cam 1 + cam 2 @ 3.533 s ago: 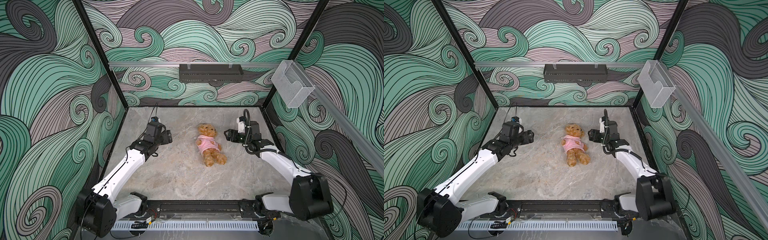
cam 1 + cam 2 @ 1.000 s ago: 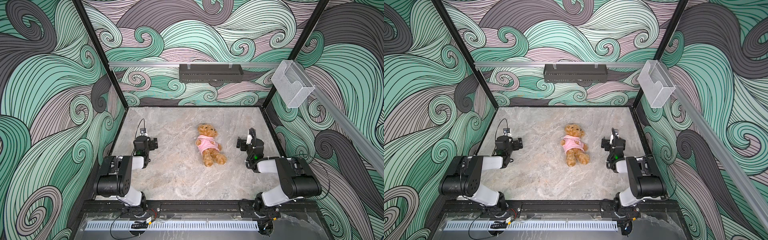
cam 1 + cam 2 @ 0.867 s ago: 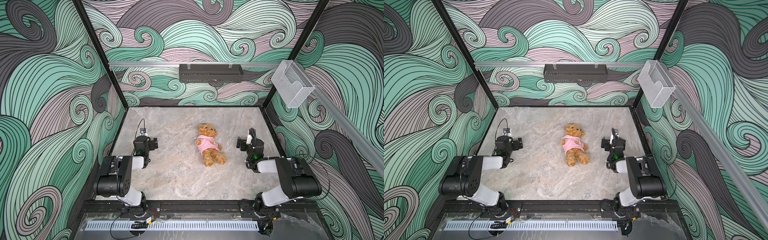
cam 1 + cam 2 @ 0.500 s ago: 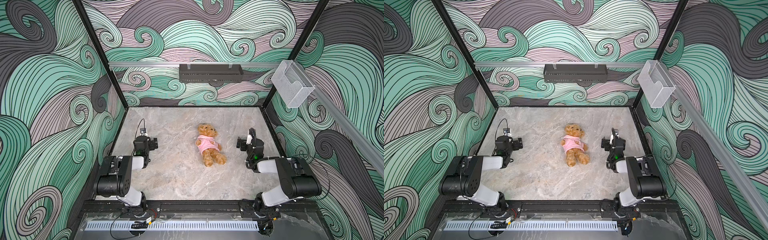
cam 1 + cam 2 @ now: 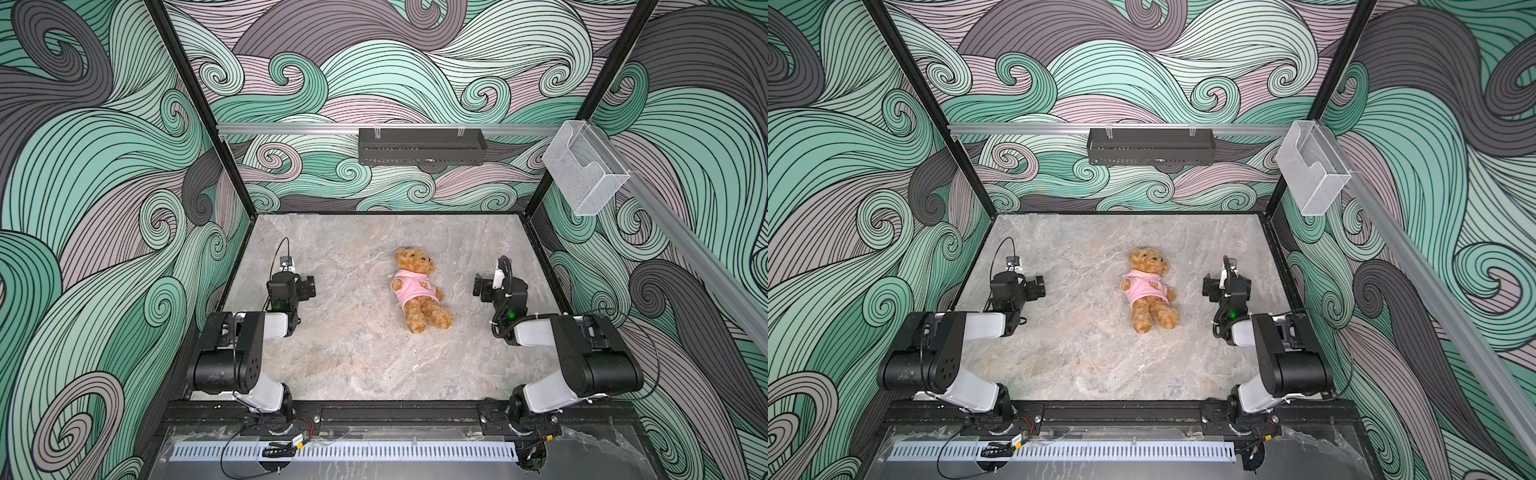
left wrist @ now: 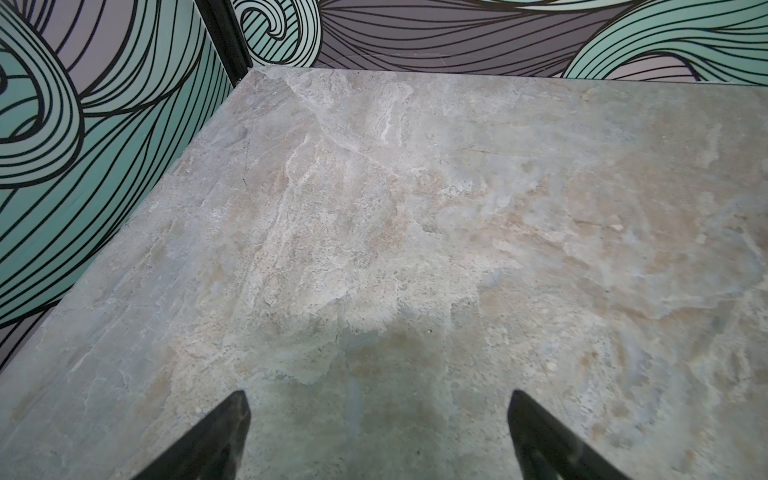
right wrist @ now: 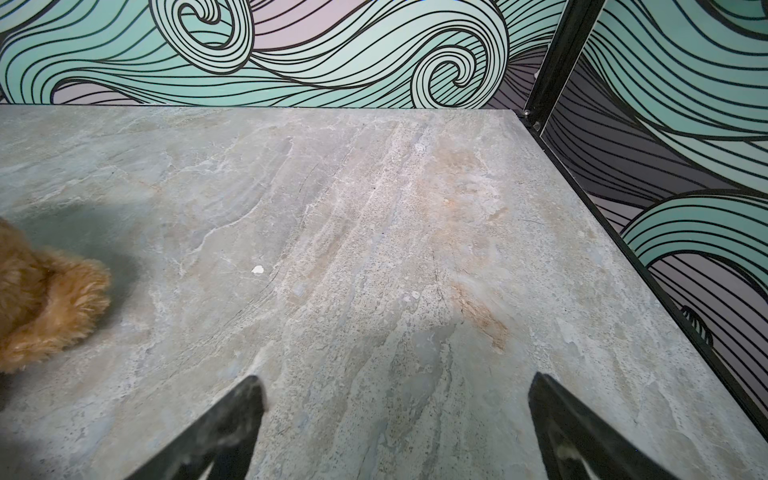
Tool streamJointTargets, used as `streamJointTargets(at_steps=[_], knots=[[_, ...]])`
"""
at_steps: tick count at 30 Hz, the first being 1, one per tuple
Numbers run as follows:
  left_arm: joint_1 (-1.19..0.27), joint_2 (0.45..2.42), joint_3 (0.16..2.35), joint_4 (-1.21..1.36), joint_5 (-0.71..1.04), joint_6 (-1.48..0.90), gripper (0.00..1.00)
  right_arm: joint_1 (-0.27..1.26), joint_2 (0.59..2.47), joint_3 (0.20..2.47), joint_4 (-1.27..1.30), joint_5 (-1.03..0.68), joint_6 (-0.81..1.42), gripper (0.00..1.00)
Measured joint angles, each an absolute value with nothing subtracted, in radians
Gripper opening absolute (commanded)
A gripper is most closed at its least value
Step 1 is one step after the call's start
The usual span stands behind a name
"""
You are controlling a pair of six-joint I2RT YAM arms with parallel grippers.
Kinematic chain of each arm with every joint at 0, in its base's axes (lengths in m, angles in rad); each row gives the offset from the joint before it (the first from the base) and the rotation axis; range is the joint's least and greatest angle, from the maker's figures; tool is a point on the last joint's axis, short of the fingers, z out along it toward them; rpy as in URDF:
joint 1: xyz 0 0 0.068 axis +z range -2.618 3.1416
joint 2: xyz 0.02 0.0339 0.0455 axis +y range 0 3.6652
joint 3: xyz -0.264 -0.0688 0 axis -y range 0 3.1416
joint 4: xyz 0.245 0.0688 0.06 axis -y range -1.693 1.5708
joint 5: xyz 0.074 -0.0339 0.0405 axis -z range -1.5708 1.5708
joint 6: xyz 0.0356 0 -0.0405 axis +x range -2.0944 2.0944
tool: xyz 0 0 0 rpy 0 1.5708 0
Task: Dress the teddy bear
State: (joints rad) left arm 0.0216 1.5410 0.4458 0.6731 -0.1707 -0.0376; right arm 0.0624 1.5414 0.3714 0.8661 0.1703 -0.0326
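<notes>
The golden-brown teddy bear (image 5: 419, 309) (image 5: 1148, 316) lies on its back in the middle of the stone tabletop (image 5: 353, 365), head toward the back wall. It wears a pink top (image 5: 411, 291) (image 5: 1144, 291) with a small bear-face patch. My left gripper (image 5: 306, 286) (image 5: 1039, 286) hovers well to the bear's left, open and empty; in the left wrist view its fingertips (image 6: 237, 411) frame bare table. My right gripper (image 5: 479, 286) (image 5: 1209, 286) stands open to the bear's right. The right wrist view shows the bear's furry side (image 7: 45, 307) at its edge.
Patterned walls enclose the table on three sides, with black corner posts (image 5: 208, 124). A black tray (image 5: 422, 145) hangs on the back rail and a white wire-mesh holder (image 5: 584, 166) on the right rail. Both arms sit folded near the front rail (image 5: 395, 411).
Since the oldest frames both arms have drawn back from beside the bear and folded toward the front. Over the last second nothing has moved.
</notes>
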Motion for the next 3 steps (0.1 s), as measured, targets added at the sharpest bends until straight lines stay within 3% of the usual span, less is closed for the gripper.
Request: streamJointTargets(at_steps=[3], knots=[[0.022, 1.541, 0.446, 0.673, -0.171, -0.038, 0.99, 0.062, 1.541, 0.376, 0.862, 0.163, -0.033, 0.99]])
